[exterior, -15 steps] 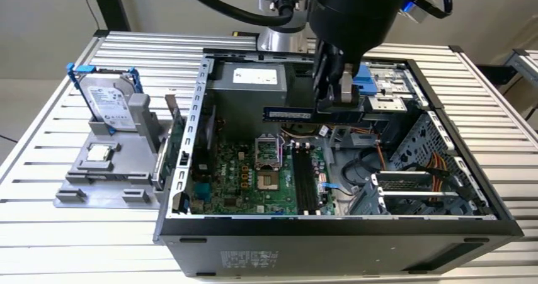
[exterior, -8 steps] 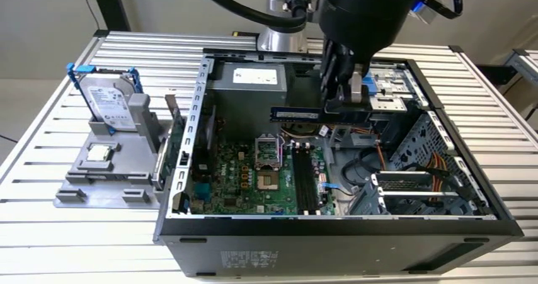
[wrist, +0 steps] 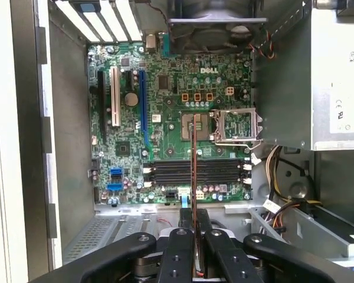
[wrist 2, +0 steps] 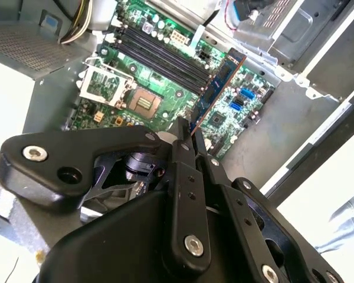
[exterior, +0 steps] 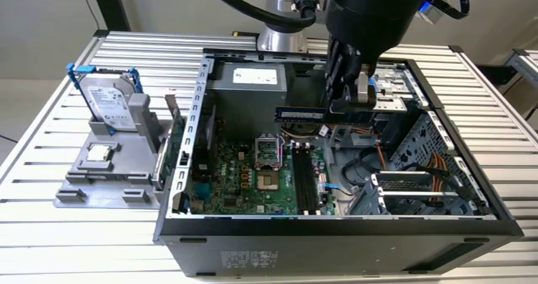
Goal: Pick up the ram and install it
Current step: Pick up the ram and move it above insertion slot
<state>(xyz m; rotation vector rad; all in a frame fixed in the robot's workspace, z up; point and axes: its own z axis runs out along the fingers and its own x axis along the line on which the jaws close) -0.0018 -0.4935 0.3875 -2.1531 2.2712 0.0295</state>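
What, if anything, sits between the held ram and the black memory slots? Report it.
Nothing visible does. The claw holds the ram in open air above the motherboard. The black slots beneath it look empty and uncovered. The loose cables lie off to the side of the slots.

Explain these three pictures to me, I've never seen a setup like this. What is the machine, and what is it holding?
The machine is a robot arm. Its grasping part, the end effector, works like two fingers. The exterior view comes from a camera off the arm. Both wrist views come from cameras riding on the arm, looking past the end effector into the work. On the slatted metal table lies an open computer case with its green motherboard exposed. On the exterior view's left, a grey stand carries a hard drive and a small square processor chip. The end effector is shut on the ram, a thin bluish stick, above the motherboard's black slots.
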